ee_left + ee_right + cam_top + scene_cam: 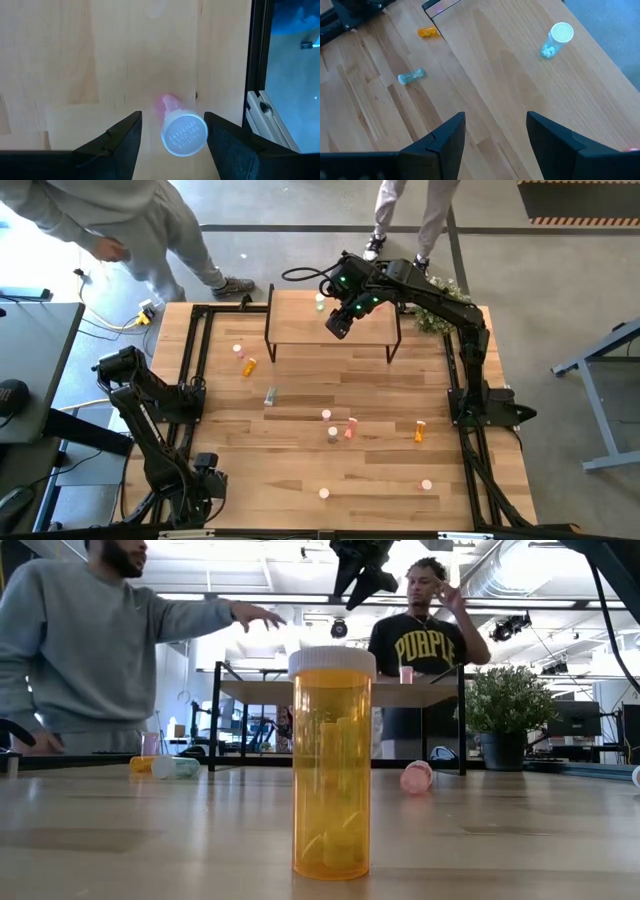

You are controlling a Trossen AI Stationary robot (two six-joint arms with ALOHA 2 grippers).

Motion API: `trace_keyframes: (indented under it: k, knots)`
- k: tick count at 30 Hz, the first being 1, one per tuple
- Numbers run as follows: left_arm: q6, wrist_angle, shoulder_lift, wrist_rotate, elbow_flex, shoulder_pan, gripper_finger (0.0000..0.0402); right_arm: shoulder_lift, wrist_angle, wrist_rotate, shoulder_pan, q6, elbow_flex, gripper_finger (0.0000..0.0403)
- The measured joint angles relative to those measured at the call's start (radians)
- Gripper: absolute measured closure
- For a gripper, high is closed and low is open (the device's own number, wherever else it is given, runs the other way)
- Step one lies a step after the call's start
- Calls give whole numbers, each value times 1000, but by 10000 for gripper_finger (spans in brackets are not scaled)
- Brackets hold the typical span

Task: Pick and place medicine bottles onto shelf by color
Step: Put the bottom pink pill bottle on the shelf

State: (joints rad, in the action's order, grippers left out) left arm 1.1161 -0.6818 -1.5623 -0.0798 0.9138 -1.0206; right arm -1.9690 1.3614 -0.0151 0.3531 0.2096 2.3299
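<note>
We see the right gripper [338, 326] poised above the shelf [300, 320], fingers spread, empty; left gripper [172, 137] parted around a pink bottle

We saw a person in a grey sweatshirt [90, 650] standing beyond the far edge of the desk [300, 460], one arm stretched out sideways. A second person in a black shirt with yellow lettering [425, 650] stood farther back (one arm raised near the head). A potted green plant [505, 710] sat at the desk's far corner, near the black frame rail [195, 360]. A yellow plug [148, 310] and its cables lay on the grey floor [570, 270].
</note>
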Motion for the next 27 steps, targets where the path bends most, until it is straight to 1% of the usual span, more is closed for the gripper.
trace_keyframes:
  k: [3, 5, 12, 16, 20, 27]
  knots:
    - [7, 0, 0, -6, 0, 0, 202, 0, -1, 0, 0, 0, 0, 201]
    - [7, -1, 0, -6, 0, 0, 212, 0, -1, 0, 0, 0, 0, 201]
    - [-17, 3, 0, 10, 0, 0, 267, 0, -1, 0, 0, -1, 0, 201]
    - [-20, 4, 0, 16, 0, 0, 289, 0, -1, 0, 0, -1, 0, 201]
    - [-17, 8, 0, 16, 0, 2, 294, 0, -1, 0, 0, -1, 0, 201]
    - [-11, 8, 21, 17, 0, 39, 281, 0, -2, 0, 0, -1, 0, 201]
